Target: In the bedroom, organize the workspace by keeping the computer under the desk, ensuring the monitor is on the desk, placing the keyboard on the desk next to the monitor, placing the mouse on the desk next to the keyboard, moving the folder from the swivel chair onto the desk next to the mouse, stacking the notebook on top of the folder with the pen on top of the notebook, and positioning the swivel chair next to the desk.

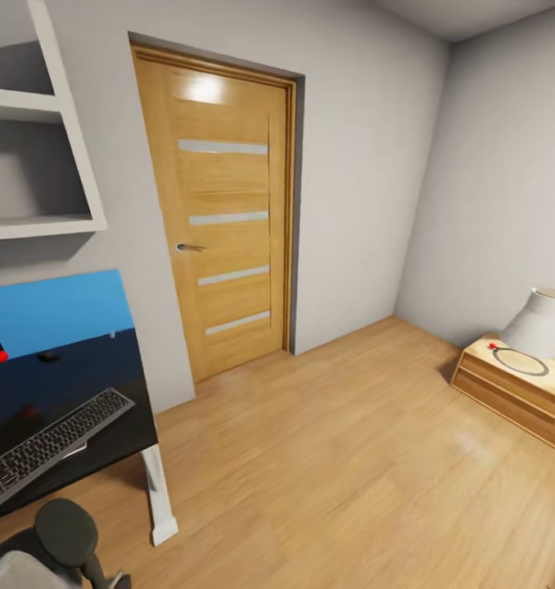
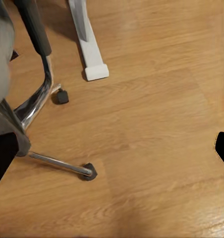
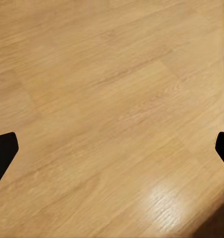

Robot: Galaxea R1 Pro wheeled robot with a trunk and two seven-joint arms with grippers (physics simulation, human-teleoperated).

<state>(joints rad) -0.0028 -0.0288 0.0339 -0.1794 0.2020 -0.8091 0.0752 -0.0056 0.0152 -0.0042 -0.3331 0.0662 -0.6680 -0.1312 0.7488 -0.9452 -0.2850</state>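
The desk (image 1: 118,429) with its glossy black top fills the head view's lower left; its white leg (image 2: 89,49) stands on the floor. The keyboard (image 1: 48,446) lies on it near the front edge. Farther back sit the small dark mouse (image 1: 48,356) and a slim white stick, perhaps the pen (image 1: 114,333). A bright blue panel (image 1: 56,311) rises behind them; I cannot tell what it is. The swivel chair (image 1: 65,532) is beside the desk, its chrome base (image 2: 37,101) on castors. My left gripper (image 2: 112,153) and right gripper (image 3: 112,151) hang open over the floor. Computer, monitor, folder and notebook are out of view.
A shut wooden door (image 1: 220,221) faces me, with white wall shelves (image 1: 32,123) above the desk. At the right stands a low wooden cabinet (image 1: 515,393) carrying a white lampshade (image 1: 543,323). Wooden floor (image 1: 327,458) stretches between desk and cabinet.
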